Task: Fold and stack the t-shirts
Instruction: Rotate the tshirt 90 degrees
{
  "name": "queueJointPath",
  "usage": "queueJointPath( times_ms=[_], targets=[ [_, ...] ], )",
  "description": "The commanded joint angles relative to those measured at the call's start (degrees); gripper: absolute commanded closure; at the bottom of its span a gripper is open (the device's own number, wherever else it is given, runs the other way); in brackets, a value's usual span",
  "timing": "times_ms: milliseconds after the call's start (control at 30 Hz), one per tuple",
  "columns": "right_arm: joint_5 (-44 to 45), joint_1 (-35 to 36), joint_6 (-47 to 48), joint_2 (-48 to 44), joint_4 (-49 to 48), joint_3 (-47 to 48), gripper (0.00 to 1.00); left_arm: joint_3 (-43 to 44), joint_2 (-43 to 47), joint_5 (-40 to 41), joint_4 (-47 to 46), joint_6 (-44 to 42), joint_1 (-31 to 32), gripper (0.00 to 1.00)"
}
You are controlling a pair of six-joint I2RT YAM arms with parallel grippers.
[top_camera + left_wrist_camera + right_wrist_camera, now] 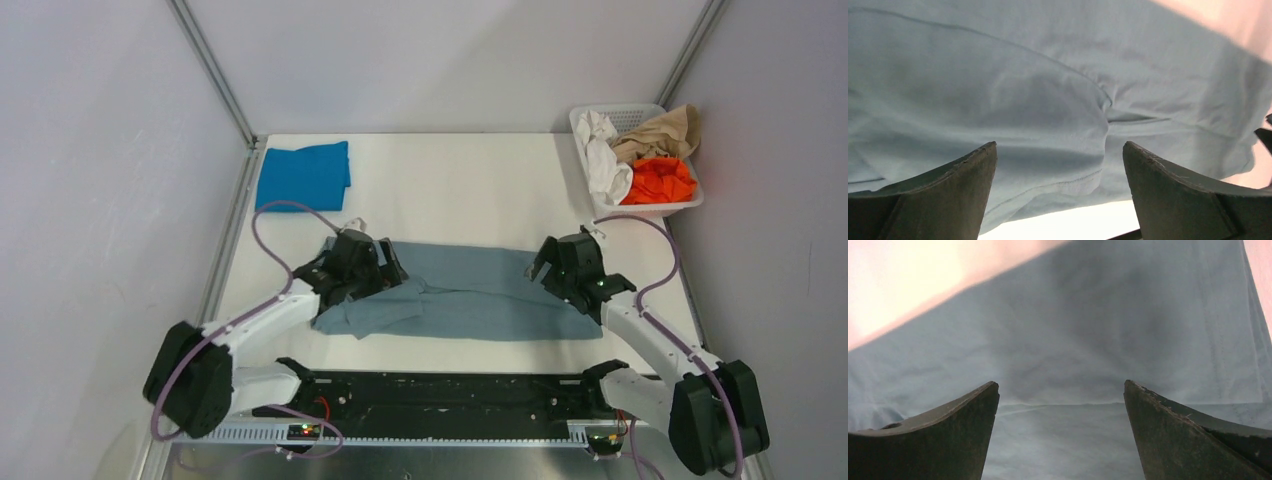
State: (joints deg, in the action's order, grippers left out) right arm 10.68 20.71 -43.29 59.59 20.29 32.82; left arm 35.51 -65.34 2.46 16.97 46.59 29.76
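Jaws apart and empty, the left gripper hovers over the left end of the grey-blue t-shirt, the right gripper over its right end. The folded blue t-shirt lies beyond its far-left corner. For the next fold, I would pinch matching edges through both layers and lift evenly.

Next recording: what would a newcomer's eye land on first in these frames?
The large dusty grey-blue cloth t-shirt lies as a long rumpled band across the middle of the white table, with the left gripper over its left end and the right gripper over its right end, both open. Next come the brighter blue folded t-shirt at the far left corner and the white plastic basket at the far right, holding crumpled orange, white and beige cloth.
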Motion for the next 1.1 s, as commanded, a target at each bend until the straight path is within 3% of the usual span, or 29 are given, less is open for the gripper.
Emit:
queueJointPath(
  times_ms=[0, 167, 267, 400, 567, 667, 833, 900, 1067],
  targets=[
    [-5.97, -3.73, 4.3, 0.44, -4.27, -1.4, 0.01, 3.11, -8.15, 2.51, 1.0, 2.74, 3.18, 0.0],
    [-9.58, -6.53, 5.34, 7.63, -8.66, -1.36, 0.01, 7.87, -18.73, 3.44, 0.99, 1.23, 1.9, 0.0],
    [-11.95, -6.93, 5.5, 10.13, -11.27, -1.24, 0.01, 14.71, -26.91, 2.66, 1.12, -1.07, 0.04, 0.0],
    [-12.16, -7.01, 4.85, 11.22, -7.28, -1.34, 0.01, 28.06, -38.0, 0.42, 1.44, -3.68, -1.84, 0.0],
    [-17.46, -1.65, 4.28, 10.02, -0.98, -3.46, 0.01, 58.01, -59.6, -13.64, 3.82, -4.67, -4.09, 0.0],
    [-22.75, 8.42, 2.55, 8.65, -1.32, -5.67, 0.0, 73.66, -70.03, -21.18, 4.45, -0.45, -5.03, 0.0],
    [-37.28, 21.64, 3.35, 16.21, -14.54, -4.71, 0.01, 108.69, -91.11, -23.18, 3.33, 9.45, -5.44, 0.0],
    [-39.62, 24.09, 4.9, 19.44, -16.91, -2.45, 0.01, 113.96, -95.15, -22.52, -2.24, 14.97, -5.67, 0.0],
    [-41.85, 27.49, 5.96, 23.02, -23.69, -0.49, 0.01, 108.03, -94.87, -16.51, -18.17, 23.71, -6.98, 0.0]
  ],
)
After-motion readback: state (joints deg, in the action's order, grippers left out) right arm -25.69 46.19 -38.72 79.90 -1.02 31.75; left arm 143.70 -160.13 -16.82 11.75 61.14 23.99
